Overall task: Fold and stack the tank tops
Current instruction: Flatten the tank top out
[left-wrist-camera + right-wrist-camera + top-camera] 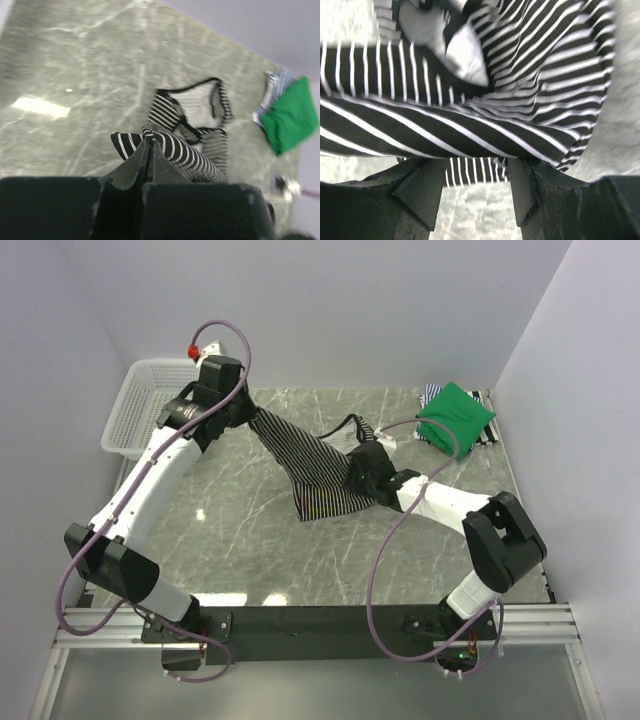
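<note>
The left claw (149,146), pinching a corner of the black-and-white striped tank top (300,455), holds it above the counter (230,530) (to stretch it flat, I'd guess), while the right claw (476,172) sits part-spread against the cloth, grip uncertain.

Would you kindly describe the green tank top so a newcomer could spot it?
Look to the far right corner of the marble table. A folded green tank top lies there on a pale striped cloth. It alone is plain bright green; the black-and-white top mid-table is striped.
</note>
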Controlling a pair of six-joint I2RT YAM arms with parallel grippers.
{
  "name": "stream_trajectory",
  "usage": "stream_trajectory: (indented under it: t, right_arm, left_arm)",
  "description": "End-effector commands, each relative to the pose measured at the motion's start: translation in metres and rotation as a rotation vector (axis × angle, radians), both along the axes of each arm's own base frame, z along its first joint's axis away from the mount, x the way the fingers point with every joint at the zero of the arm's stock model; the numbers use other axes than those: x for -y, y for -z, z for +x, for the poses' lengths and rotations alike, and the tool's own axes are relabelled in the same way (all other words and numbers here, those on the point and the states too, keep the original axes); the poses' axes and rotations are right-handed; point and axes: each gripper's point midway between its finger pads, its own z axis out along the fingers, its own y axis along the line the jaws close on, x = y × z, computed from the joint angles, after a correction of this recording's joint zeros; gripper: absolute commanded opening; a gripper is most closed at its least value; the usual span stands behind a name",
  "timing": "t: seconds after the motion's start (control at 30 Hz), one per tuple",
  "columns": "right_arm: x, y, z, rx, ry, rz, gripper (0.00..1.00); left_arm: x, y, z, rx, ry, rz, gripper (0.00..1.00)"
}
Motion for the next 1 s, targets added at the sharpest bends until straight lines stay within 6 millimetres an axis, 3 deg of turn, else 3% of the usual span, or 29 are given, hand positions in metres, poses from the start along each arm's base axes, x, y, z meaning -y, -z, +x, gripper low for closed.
stream_trajectory:
  t: [0.0, 0.17, 0.3, 0.43, 0.63, 0.97]
  right_arm:
    - [-0.026, -0.018, -0.007, 0.034, -0.083, -0.012, 0.58]
    - [-0.063, -0.012, -0.043, 0.007, -0.188, -0.03, 0.58]
    - [-0.094, 0.003, -0.076, -0.029, -0.269, -0.05, 0.57]
    - [-0.111, 0.006, -0.079, -0.024, -0.302, -0.085, 0.57]
    - [-0.124, 0.008, -0.06, -0.001, -0.299, -0.18, 0.57]
    - [-0.141, 0.036, -0.048, -0.035, -0.323, -0.27, 0.53]
  left_arm:
    - [-0.021, -0.004, 0.022, 0.061, -0.059, -0.025, 0.0]
    - [-0.057, 0.041, 0.042, -0.014, -0.166, -0.016, 0.0]
    - [-0.076, 0.06, 0.052, -0.037, -0.227, -0.019, 0.0]
    - [-0.083, 0.067, 0.062, -0.042, -0.239, -0.011, 0.0]
    - [-0.084, 0.077, 0.074, -0.047, -0.233, -0.016, 0.0]
    - [-0.081, 0.086, 0.088, -0.058, -0.22, -0.021, 0.0]
